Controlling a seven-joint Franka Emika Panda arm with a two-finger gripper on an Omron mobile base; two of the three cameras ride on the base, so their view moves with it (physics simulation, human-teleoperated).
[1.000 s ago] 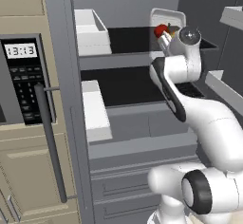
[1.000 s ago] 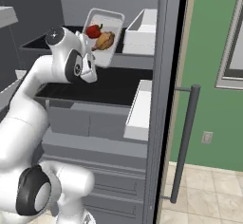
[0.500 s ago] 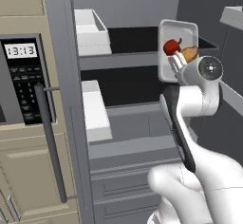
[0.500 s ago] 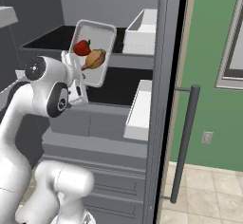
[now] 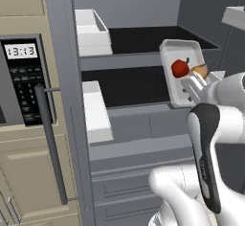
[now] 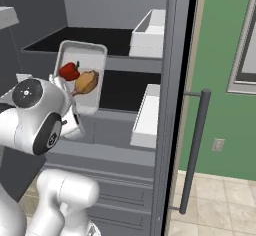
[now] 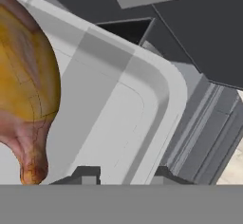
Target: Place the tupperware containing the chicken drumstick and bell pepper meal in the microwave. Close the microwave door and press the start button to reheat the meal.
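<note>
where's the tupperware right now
The tupperware is held up tilted in the gripper, in front of the open fridge's shelves, right of centre in the left base view, well right of the microwave.

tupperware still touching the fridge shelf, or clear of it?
Apart. Left base view: the tupperware hangs tilted in the gripper, in front of the shelf, not resting on it.

One tupperware [image 5: 180, 55] holding one bell pepper [image 5: 180, 68] and one chicken drumstick [image 5: 200, 70], four white bins [image 5: 89, 26], one microwave [image 5: 21, 79].

Matt grey tupperware [image 5: 179, 52]; glossy red bell pepper [image 5: 180, 68].
</note>
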